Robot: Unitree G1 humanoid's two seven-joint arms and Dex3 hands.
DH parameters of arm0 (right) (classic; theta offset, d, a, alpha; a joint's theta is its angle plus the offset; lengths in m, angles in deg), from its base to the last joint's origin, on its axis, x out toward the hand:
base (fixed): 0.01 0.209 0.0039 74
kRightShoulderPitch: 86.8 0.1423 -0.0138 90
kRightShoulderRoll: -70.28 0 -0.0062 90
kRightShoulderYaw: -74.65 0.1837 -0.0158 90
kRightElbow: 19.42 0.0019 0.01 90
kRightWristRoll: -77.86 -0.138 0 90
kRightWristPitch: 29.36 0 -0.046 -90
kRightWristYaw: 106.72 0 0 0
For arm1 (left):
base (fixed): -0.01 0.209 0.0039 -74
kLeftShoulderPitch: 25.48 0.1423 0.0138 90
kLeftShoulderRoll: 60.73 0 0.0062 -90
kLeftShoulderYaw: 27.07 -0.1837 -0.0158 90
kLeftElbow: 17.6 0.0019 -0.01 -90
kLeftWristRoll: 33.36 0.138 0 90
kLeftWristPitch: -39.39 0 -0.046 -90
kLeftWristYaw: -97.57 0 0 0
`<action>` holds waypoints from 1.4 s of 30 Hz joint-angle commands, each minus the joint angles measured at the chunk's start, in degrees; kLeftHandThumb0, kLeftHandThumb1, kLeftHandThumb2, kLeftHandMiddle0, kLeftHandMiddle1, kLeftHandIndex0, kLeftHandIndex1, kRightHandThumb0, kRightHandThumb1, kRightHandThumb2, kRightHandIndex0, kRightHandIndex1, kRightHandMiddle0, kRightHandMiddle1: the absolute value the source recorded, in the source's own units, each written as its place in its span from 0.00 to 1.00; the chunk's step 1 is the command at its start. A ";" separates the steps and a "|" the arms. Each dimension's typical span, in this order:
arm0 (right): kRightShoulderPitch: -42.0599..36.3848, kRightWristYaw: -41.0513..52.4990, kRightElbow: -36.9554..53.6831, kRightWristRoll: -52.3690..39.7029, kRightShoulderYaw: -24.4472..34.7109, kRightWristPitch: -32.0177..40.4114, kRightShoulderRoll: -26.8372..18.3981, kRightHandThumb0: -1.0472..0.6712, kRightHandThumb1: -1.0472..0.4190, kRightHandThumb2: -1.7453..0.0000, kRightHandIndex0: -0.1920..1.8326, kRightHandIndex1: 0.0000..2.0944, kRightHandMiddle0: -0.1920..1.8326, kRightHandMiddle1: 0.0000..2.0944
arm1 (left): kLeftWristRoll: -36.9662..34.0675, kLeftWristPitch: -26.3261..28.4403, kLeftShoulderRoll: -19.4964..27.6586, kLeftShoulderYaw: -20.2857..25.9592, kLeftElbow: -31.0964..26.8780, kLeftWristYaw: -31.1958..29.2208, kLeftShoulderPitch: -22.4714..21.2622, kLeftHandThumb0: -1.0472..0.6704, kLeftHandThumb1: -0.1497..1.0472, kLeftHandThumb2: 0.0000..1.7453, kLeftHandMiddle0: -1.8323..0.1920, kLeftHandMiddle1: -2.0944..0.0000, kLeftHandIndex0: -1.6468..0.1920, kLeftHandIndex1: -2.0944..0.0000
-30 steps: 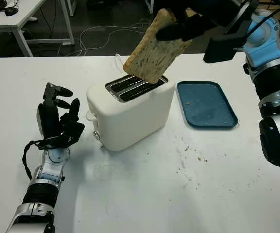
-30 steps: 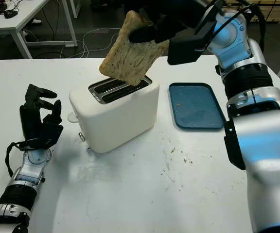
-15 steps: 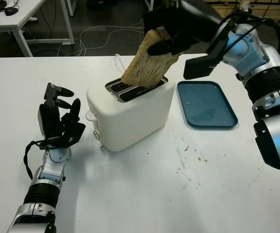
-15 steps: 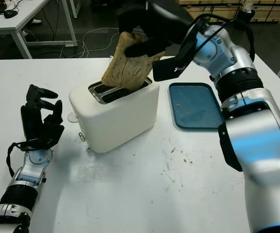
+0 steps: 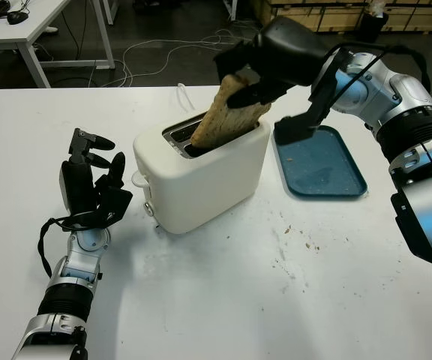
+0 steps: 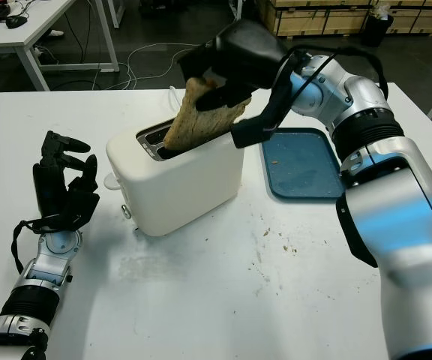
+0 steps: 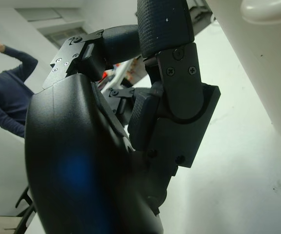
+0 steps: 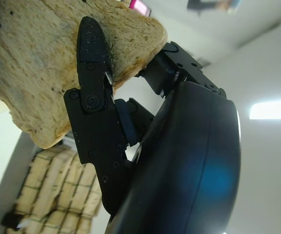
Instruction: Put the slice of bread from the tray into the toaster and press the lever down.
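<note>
While the right robot hand (image 5: 257, 71) grips the upper end of the slice of bread (image 5: 226, 114), the slice leans at a tilt with its lower end down in a slot of the white toaster (image 5: 201, 176) on the desk (image 5: 223, 300); which slot is hard to tell. Just beside the toaster lies the blue tray (image 5: 319, 162). Well apart on the other side, the left robot hand (image 5: 92, 187) stands upright, fingers curled, holding nothing.
</note>
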 commanded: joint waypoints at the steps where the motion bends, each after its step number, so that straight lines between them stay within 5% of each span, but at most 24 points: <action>1: 1.98 -0.97 0.35 1.75 -1.30 -0.99 -0.79 0.32 0.09 0.76 0.68 0.83 0.53 0.83 | -0.12 0.23 0.03 -0.05 -0.87 -0.14 -0.25 0.00 0.89 0.33 0.67 0.17 0.74 0.19; 13: 3.63 0.98 0.75 3.71 -5.75 -1.83 0.86 0.29 0.09 0.76 0.67 0.83 0.52 0.83 | -0.05 0.57 -0.18 0.07 -1.31 0.12 -0.01 0.00 0.89 0.33 0.67 0.17 0.74 0.19; 15: 3.68 4.07 0.97 3.30 -6.36 -1.03 1.19 0.23 0.09 0.76 0.60 0.83 0.46 0.81 | -0.31 0.51 -0.25 0.15 -1.33 -0.06 0.06 0.00 0.89 0.33 0.66 0.17 0.73 0.19; 17: 3.79 7.36 1.26 2.88 -6.81 -0.93 1.40 0.14 0.09 0.77 0.43 0.64 0.38 0.62 | -0.03 0.81 -0.20 0.15 -1.39 0.23 0.16 0.00 0.89 0.33 0.66 0.17 0.73 0.19; 19: 3.68 10.06 1.77 2.44 -6.75 -0.63 1.52 0.09 0.09 0.80 0.32 0.48 0.37 0.32 | -0.28 0.01 -0.16 0.22 -1.03 0.20 0.12 0.00 0.89 0.33 0.66 0.17 0.73 0.19; 22: 3.31 10.47 2.68 2.51 -6.20 -0.66 1.22 0.09 0.09 0.79 0.21 0.47 0.37 0.14 | -0.42 -0.29 -0.07 0.22 -0.90 -0.01 0.11 0.00 0.89 0.32 0.66 0.17 0.73 0.20; 36: 3.46 1.31 2.01 2.98 -4.90 -0.37 -1.51 0.15 0.09 0.84 0.20 0.49 0.38 0.14 | 0.63 -0.94 0.75 0.01 -1.39 0.53 0.37 0.00 0.89 0.34 0.69 0.17 0.75 0.20; 42: 1.61 -1.31 2.54 -1.01 0.49 2.10 -3.16 0.24 0.09 0.89 0.22 0.49 0.39 0.15 | 1.96 -1.26 3.07 -0.11 -3.83 -0.28 1.44 0.00 0.89 0.35 0.72 0.17 0.78 0.21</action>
